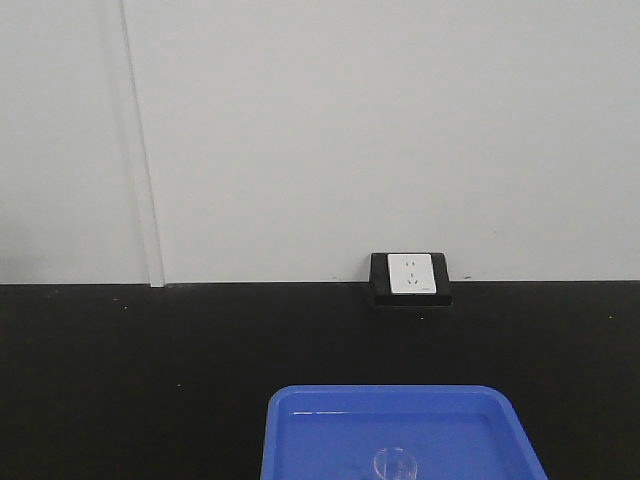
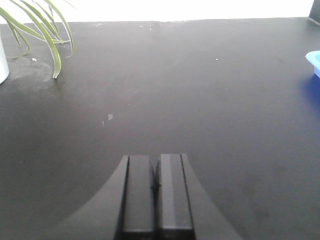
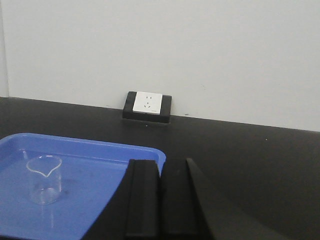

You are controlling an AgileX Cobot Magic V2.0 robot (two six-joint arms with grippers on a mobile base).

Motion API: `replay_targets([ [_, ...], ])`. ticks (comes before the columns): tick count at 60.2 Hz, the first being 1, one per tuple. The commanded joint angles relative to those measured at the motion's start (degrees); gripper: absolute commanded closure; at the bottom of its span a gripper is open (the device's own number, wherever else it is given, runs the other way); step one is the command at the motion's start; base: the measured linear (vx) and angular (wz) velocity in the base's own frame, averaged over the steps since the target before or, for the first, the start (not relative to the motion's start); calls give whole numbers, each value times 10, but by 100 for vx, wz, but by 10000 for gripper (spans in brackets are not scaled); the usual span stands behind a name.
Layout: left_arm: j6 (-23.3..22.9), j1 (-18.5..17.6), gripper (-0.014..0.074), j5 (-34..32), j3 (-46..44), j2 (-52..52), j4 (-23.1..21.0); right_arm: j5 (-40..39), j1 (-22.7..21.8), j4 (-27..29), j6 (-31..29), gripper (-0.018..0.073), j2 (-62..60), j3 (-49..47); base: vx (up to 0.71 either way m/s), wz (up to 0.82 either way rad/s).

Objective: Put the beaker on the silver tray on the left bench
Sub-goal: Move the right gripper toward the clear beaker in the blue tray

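While the small clear glass beaker [image 3: 44, 179] stands upright and empty inside the bright blue plastic tray [image 3: 100, 146], the fingers of both arms are pressed together and grip nothing. The right arm's fingers [image 3: 150, 190], seen from the right wrist camera, hang just beside the tray's near right corner, with no gap visible between them. The beaker sits toward the tray's left side in that view, its pouring lip turned to the camera, apart from the fingers and touched by neither arm.

From the front camera, the beaker [image 1: 396, 465] shows low in the frame, near the middle of the blue plastic tray [image 1: 390, 391], which rests on the matte black counter [image 1: 150, 380]. A white wall socket [image 1: 411, 274] in a black housing sits where the counter meets the pale wall [image 1: 350, 130], behind the tray.

The left arm's fingers [image 2: 145, 175], closed flat against each other, hover over a bare stretch of the counter [image 2: 200, 100], well apart from the tray, of which only a blue corner [image 2: 314, 60] shows at the right edge. Green plant leaves [image 2: 45, 30] droop over the counter at far left, beside a white pot [image 2: 2, 60].
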Motion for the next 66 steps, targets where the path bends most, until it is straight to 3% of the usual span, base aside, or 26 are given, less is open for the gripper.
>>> replay_targets([
  [1, 0, 0, 595, -45, 11, -3, -5, -51, -4, -2, 0, 571, -6, 3, 0, 0],
  [16, 0, 0, 595, -45, 11, -3, -5, -77, -4, -2, 4, 571, -6, 3, 0, 0],
  [33, 0, 0, 595, -45, 11, -3, -5, -176, -4, -1, 9, 571, -6, -4, 0, 0],
  [46, 0, 0, 595, -45, 11, -3, -5, -48, -4, -2, 11, 571, 64, -112, 0, 0],
  [66, 0, 0, 595, -45, 11, -3, -5, -69, -4, -6, 3, 562, 241, -157, 0, 0],
])
